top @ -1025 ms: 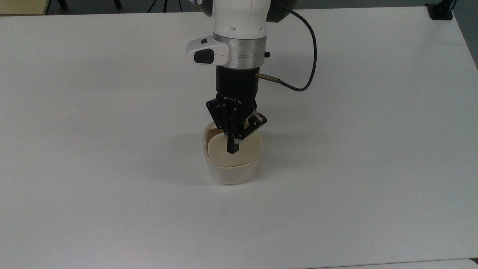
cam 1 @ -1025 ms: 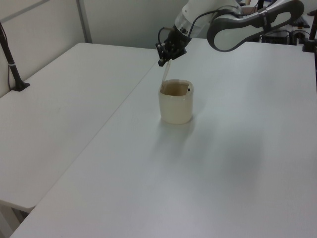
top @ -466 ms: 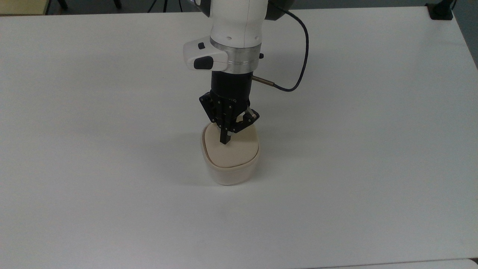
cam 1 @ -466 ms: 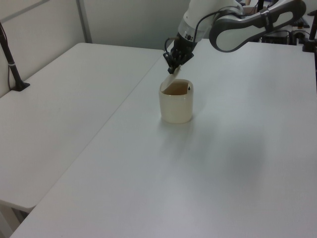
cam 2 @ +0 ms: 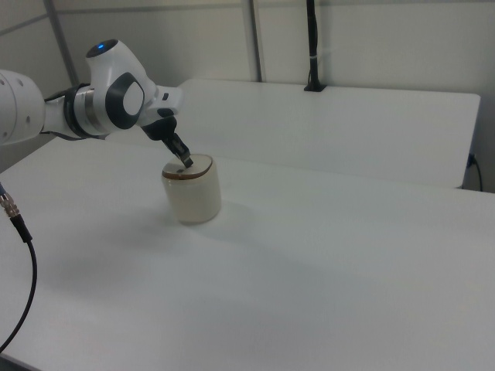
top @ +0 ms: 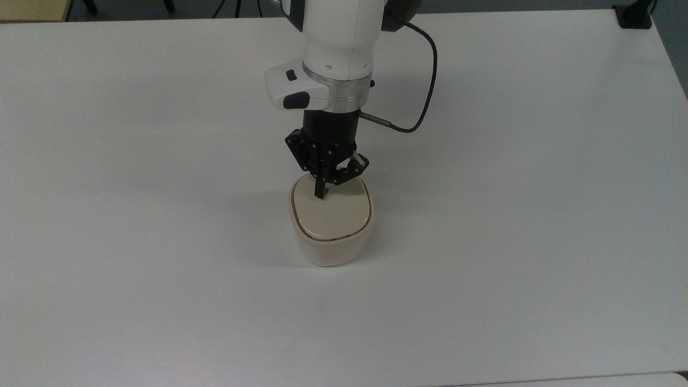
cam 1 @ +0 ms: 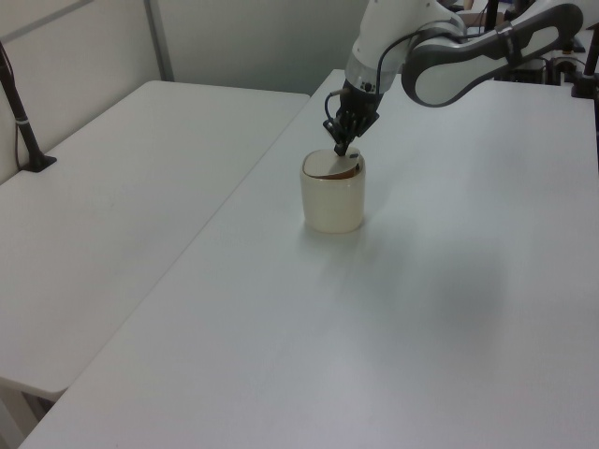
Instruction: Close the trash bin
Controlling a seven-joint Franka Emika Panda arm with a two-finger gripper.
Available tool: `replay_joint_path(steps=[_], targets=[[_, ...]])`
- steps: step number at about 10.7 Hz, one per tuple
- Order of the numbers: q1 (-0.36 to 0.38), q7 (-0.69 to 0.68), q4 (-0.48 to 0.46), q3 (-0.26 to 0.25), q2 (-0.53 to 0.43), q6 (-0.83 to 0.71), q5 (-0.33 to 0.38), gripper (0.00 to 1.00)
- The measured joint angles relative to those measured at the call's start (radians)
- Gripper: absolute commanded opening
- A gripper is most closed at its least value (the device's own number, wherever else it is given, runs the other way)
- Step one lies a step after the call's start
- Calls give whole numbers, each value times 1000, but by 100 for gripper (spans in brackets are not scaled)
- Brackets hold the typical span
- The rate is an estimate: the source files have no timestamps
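The trash bin (top: 329, 248) is a small cream-white tub standing on the white table (top: 161, 161). Its beige lid (top: 336, 215) lies almost flat on the rim. In the left view the trash bin (cam 1: 332, 198) has its lid (cam 1: 329, 169) slightly tilted, with a thin dark gap along the front toward the left view's right side. My gripper (top: 321, 194) is shut and points down, its tip touching the lid near the edge nearest the arm. The same contact appears at the gripper (cam 1: 341, 150) in the left view and the gripper (cam 2: 186, 163) over the trash bin (cam 2: 193, 195) in the right view.
A black cable (top: 424, 102) loops from the wrist on the top view's right. A black post (cam 1: 23, 131) is clamped to the neighbouring table on the left view's left, and another post (cam 2: 312, 46) stands at the far table edge in the right view.
The lid has swung down from nearly upright to almost flat on the bin. My gripper moved down and toward the arm's base, staying on the lid.
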Motion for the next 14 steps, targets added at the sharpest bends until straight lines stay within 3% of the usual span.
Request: replay_joint_path(steps=[11, 14], targets=[[-5, -52, -28, 31, -12, -23, -1, 0], [-29, -52, -16, 32, -95, -121, 55, 7]])
